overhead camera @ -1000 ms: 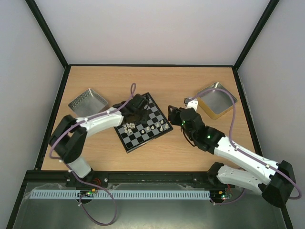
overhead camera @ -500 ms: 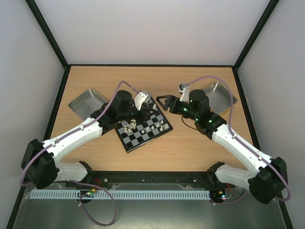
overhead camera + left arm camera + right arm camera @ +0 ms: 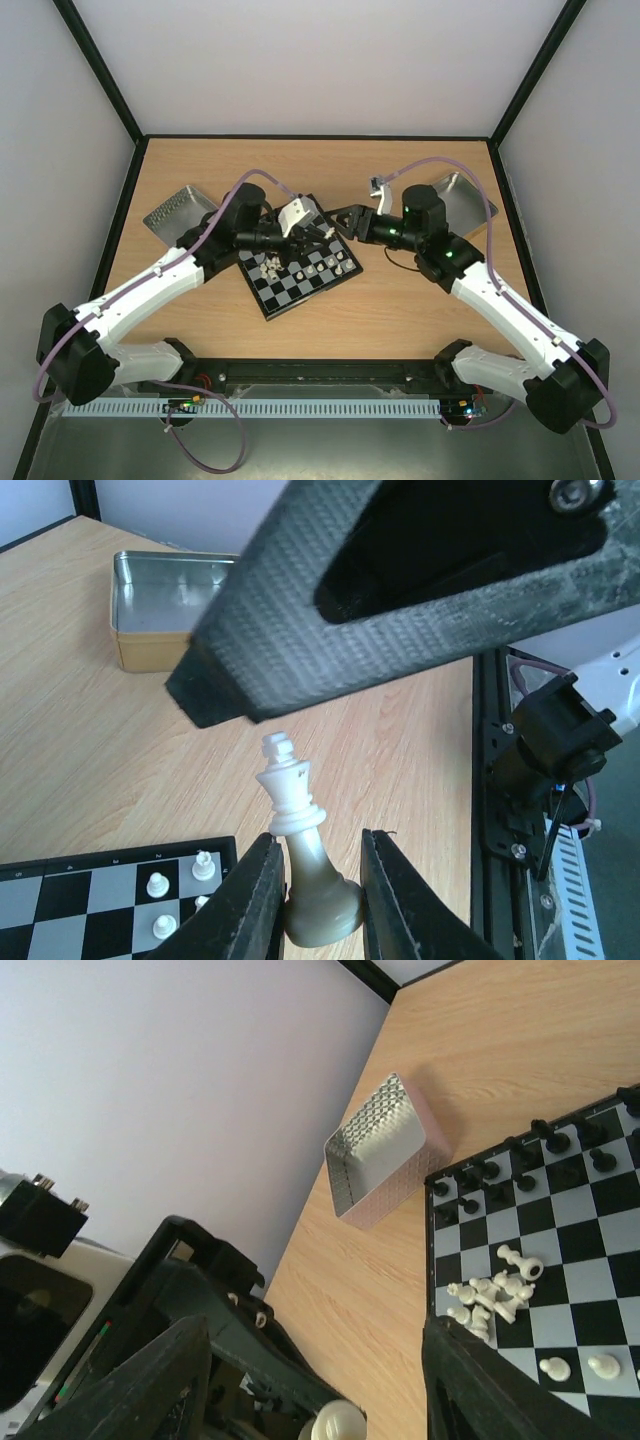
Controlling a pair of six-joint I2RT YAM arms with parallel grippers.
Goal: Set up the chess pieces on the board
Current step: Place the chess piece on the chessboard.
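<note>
1. As the left fingers (image 3: 258, 895) are clamped low on the white king (image 3: 298, 810), on its flared base, that piece is in the air at lower centre of the left wrist view. In the top view it sits by the upper corner of the board (image 3: 285, 298).
2. The right fingers (image 3: 500, 1390) are spread wide and hold nothing. One looms across the top of the left wrist view, close above the king's cross.
3. Handling, my read: tiny, light, rigid, smooth plastic. It's tall with a narrow waist, so it can pivot or squirt out of a pinch. Use gentle force.
4. Best hold is on the stem between base and collar, squarely. Avoid the cross.
5. The white pieces (image 3: 492, 1295) lie jumbled mid-board and the black pieces (image 3: 500, 1165) line its upper-left edge in the right wrist view. It's crowded, so approach from above.
</note>
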